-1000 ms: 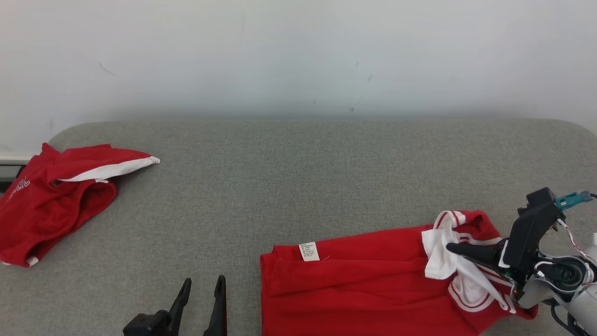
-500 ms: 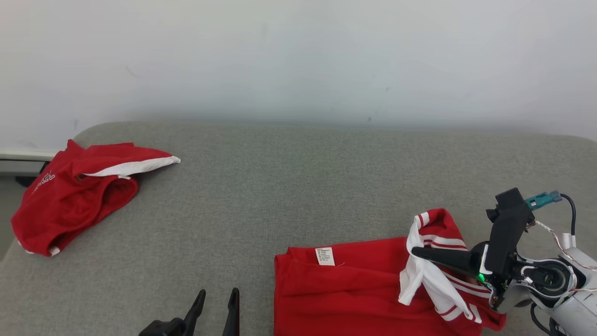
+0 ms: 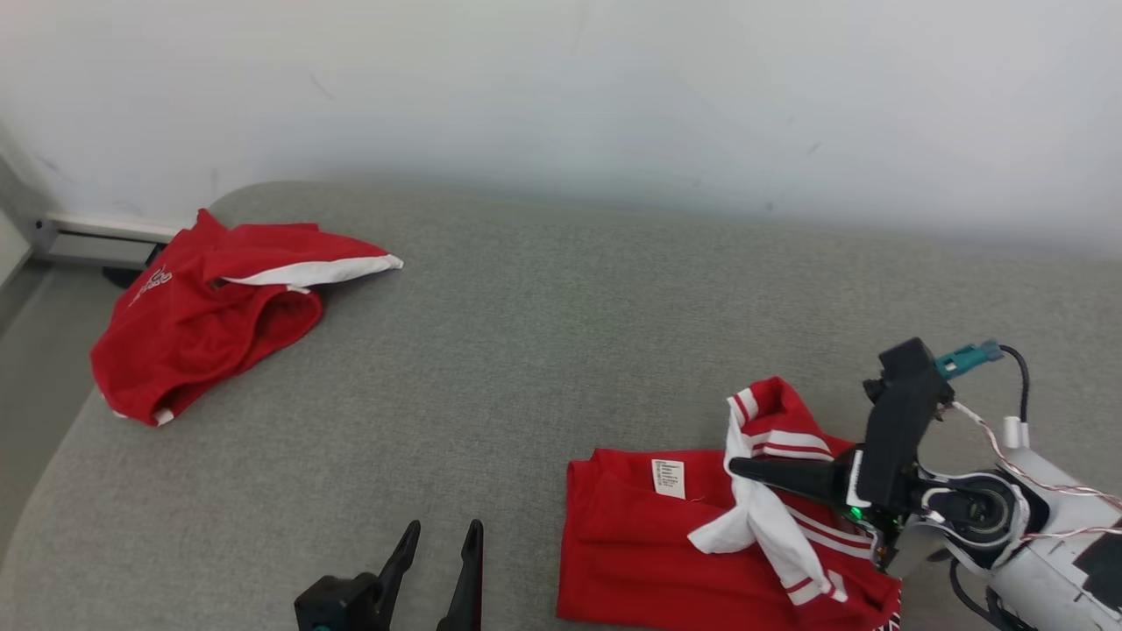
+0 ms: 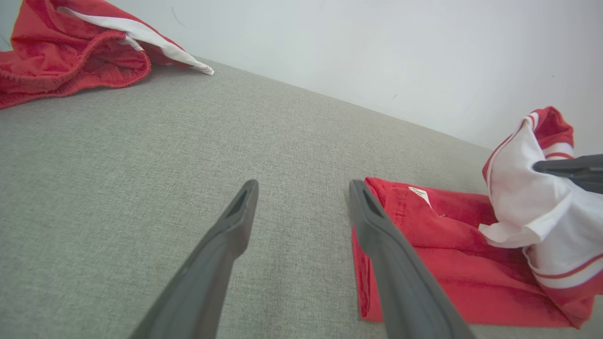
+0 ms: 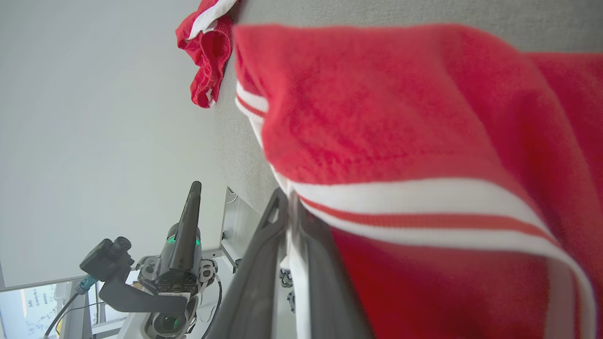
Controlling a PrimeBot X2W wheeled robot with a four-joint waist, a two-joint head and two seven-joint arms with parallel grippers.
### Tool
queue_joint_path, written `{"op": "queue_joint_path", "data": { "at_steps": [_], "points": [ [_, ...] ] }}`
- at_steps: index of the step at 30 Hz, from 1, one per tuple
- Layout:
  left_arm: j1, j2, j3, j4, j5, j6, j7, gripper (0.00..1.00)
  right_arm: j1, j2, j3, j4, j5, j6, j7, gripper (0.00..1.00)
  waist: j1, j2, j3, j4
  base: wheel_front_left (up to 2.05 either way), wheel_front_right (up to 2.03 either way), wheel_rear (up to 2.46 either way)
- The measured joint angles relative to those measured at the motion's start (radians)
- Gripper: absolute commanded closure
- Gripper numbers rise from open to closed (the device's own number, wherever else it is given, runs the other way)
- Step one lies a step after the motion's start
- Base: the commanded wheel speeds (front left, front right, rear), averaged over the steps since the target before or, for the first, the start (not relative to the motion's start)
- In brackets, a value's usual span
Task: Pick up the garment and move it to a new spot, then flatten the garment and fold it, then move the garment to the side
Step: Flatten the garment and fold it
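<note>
The garment (image 3: 631,543), red with white striped trim and a white label, lies on the grey padded surface (image 3: 543,333) at the lower right. My right gripper (image 3: 741,469) is shut on its white-and-red trimmed edge, holding that edge lifted and draped over the red cloth. In the right wrist view the striped fabric (image 5: 377,117) is pinched between the right gripper (image 5: 287,195). My left gripper (image 3: 443,528) stands open at the bottom, left of the garment, holding nothing. In the left wrist view the left gripper (image 4: 302,184) is just beside the garment's (image 4: 447,245) left edge.
A second red garment (image 3: 202,324) with a white band lies crumpled at the surface's far left corner. A pale wall (image 3: 561,88) runs behind. The surface's rounded left edge (image 3: 53,473) drops to the floor by a baseboard (image 3: 96,237).
The camera has swung, shifting the whole picture. My right gripper has carried the trimmed edge leftward toward the label, folding it over the garment. The left gripper stays open.
</note>
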Motion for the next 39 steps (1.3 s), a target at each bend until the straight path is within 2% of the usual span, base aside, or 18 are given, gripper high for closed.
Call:
{"op": "queue_joint_path", "data": {
  "at_steps": [12,27,38,39],
  "points": [
    [-0.038,-0.007,-0.031,0.035,-0.012,0.000,0.000,0.00,-0.034,0.030,0.052,0.014,-0.056,-0.065,0.001,1.00,0.0002,0.0000,0.023,0.074,0.00,0.00,0.00],
    [-0.078,-0.011,-0.066,0.067,-0.026,0.000,-0.005,0.00,-0.039,0.060,0.079,0.051,-0.102,-0.096,-0.022,1.00,0.0001,0.0000,0.037,0.118,0.00,0.00,0.00],
    [-0.095,-0.014,-0.105,0.079,-0.086,0.001,-0.021,0.00,-0.057,0.072,0.086,0.095,-0.122,-0.097,-0.034,1.00,0.0001,0.0000,0.036,0.147,0.00,0.00,0.00],
    [-0.095,-0.014,-0.106,0.081,-0.087,0.001,-0.024,0.00,-0.058,0.077,0.086,0.101,-0.122,-0.096,-0.034,0.64,0.0002,0.0000,0.035,0.148,0.00,0.00,0.00]
  ]
}}
